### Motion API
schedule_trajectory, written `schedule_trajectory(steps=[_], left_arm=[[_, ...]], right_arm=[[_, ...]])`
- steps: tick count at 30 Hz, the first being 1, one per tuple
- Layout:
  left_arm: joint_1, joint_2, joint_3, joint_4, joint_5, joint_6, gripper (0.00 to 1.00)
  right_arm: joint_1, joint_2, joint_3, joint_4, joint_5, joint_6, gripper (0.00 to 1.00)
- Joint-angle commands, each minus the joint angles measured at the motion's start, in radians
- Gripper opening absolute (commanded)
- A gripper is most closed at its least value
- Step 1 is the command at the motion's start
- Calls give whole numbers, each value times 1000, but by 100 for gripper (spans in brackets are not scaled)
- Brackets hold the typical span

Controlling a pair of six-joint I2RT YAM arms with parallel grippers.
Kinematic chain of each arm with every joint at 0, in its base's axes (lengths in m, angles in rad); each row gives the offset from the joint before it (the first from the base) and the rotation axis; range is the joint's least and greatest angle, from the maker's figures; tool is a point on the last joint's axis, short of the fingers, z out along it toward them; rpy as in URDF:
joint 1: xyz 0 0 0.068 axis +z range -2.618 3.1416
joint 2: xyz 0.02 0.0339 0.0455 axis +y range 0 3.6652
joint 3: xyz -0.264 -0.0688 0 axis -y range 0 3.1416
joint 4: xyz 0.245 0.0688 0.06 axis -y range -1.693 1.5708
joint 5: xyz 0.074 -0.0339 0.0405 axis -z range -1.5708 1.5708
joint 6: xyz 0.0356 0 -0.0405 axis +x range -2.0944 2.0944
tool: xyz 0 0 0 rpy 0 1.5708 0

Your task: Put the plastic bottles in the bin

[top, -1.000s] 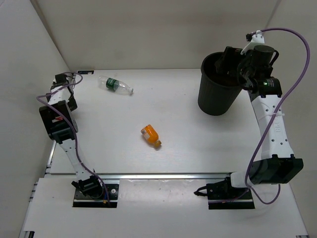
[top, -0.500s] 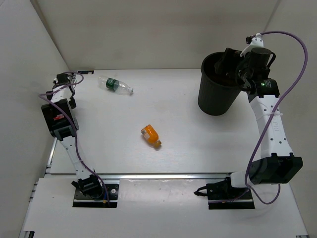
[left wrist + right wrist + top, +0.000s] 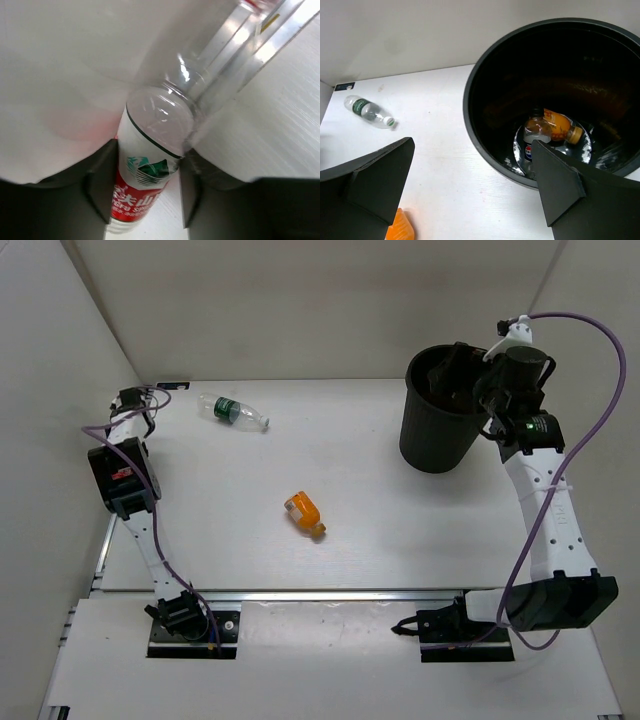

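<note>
In the left wrist view, a clear bottle with a red label (image 3: 142, 175) lies between the black fingers of my left gripper (image 3: 146, 189), which is shut on it. That gripper (image 3: 133, 400) sits at the table's far left edge. A green-label bottle (image 3: 232, 411) (image 3: 369, 111) lies at the back left, and a squat orange bottle (image 3: 304, 515) (image 3: 400, 229) lies mid-table. The black bin (image 3: 435, 440) (image 3: 470, 115) stands at the back right; a dark-label bottle (image 3: 534, 137) and an orange one (image 3: 559, 125) lie inside. My right gripper (image 3: 455, 370) (image 3: 470, 170) hangs open over the bin's rim, holding nothing.
White walls close off the table at the back and on both sides. A metal rail (image 3: 330, 593) runs along the near edge in front of the arm bases. A small dark tag (image 3: 172, 386) sits at the back left corner.
My left gripper has shut on the red-label bottle. The right arm has shifted slightly by the bin, still open.
</note>
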Motion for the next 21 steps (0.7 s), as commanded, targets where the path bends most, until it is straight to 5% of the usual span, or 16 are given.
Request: schedule_trajectory(steps=[1,9,14,21], left_arm=[[-20,-48,38,-24,-28,-44,47],[-52,-252,42,-82,105,-94,46],[-111,-506,-40,-72,418,-182,43],[-414,-847,-359,120,965,-283,39]], right_arm=[[21,-41,2,60,12,6,99],[120,-47,-41,49,-15,-12,99],[217,-18,-74,35,-58,-30,99],[297,-34,-223,152,-357,29,99]])
